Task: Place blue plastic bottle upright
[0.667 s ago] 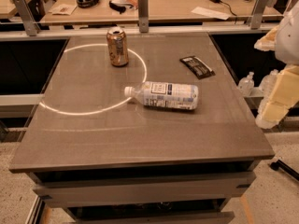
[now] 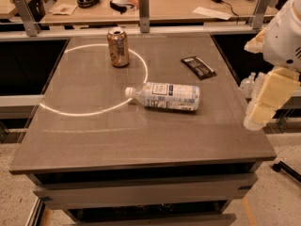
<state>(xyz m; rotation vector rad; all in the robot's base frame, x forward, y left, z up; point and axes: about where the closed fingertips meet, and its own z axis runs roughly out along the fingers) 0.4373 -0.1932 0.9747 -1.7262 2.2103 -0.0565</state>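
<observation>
The blue plastic bottle (image 2: 167, 96) lies on its side near the middle of the grey table (image 2: 141, 140). Its white cap points left and its pale label with dark print faces up. My gripper (image 2: 257, 113) hangs at the right, just past the table's right edge. It is about level with the bottle and well apart from its base end. Nothing shows in the gripper.
A brown-gold soda can (image 2: 118, 47) stands upright at the back left, on a bright ring of light. A dark snack wrapper (image 2: 198, 67) lies at the back right. Small clear bottles (image 2: 248, 84) stand beyond the right edge. A cluttered desk with rail posts (image 2: 143, 11) runs behind.
My gripper has shifted slightly left, closer to the table's right edge. The bottle, the can and the wrapper have not moved.
</observation>
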